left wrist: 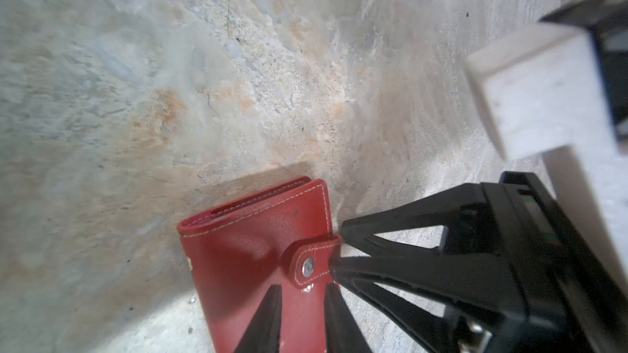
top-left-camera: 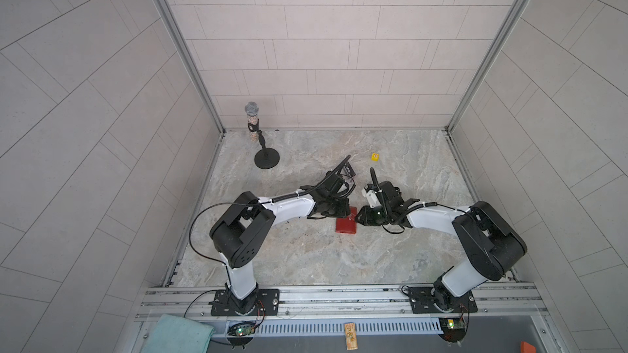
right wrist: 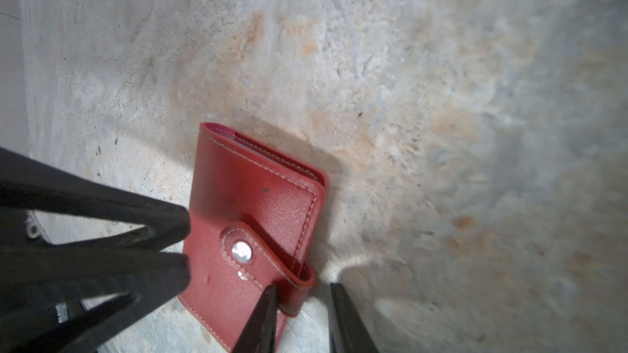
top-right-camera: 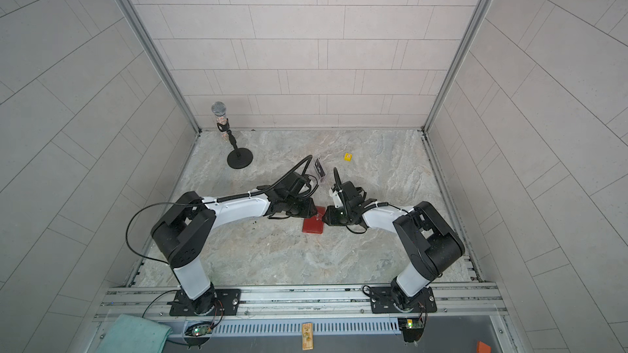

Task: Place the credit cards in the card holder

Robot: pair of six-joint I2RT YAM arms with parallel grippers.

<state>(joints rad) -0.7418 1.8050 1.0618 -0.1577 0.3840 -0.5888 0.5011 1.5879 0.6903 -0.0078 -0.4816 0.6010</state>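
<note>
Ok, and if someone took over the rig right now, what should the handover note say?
Left gripper: jaws apart over the card holder, holding nothing.
Right gripper: jaws straddle the snap tab; pinch unconfirmed.
The card holder lies closed on the table; one black card stands upright beyond the left gripper.
Done: nothing visibly loaded.
Left: open the card holder, fetch cards, slide them in.

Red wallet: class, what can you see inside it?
The wallet lies folded shut on the table. Only a thin pale strip shows between its covers at one end. Whatever else it holds is hidden by the top cover.
</note>
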